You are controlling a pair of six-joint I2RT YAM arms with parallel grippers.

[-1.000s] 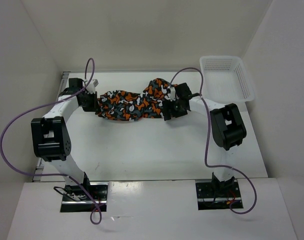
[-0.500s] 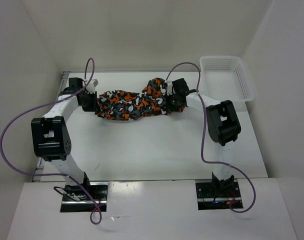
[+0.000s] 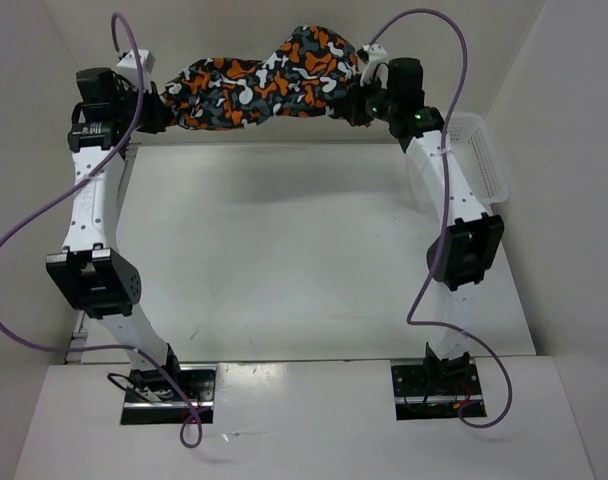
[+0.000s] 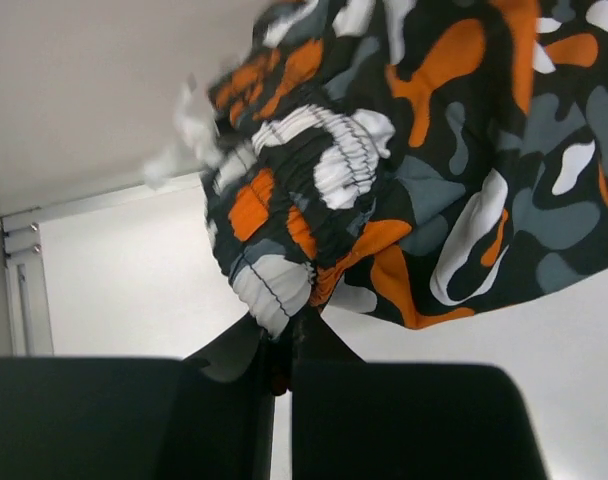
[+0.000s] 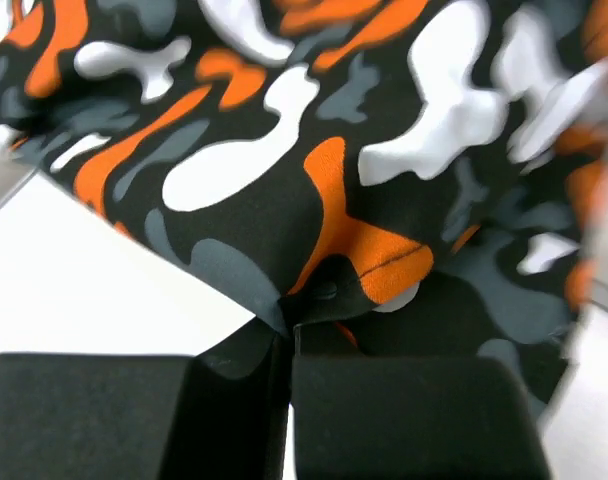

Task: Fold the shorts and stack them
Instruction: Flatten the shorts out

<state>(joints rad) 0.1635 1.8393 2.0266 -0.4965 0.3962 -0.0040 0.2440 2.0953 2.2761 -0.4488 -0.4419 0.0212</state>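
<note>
Both arms have risen since a second ago, and the shorts (image 3: 264, 80), which lay on the table (image 3: 284, 260), now hang in the air above its far edge, stretched between the two grippers.

In the top view, the left gripper (image 3: 160, 106) pinches the left end of the cloth and the right gripper (image 3: 362, 102) pinches the right end. The white mesh basket (image 3: 487, 165) sits at the far right, partly behind the right arm.

In the left wrist view, the left gripper (image 4: 284, 345) has its jaws pressed together on a gathered, elastic-looking edge of the shorts (image 4: 404, 170), with fabric fanning up and to the right.

In the right wrist view, the right gripper (image 5: 290, 335) is closed tight on a stitched fold of the shorts (image 5: 284, 150). The print fills the upper part of the view and is slightly blurred.
</note>
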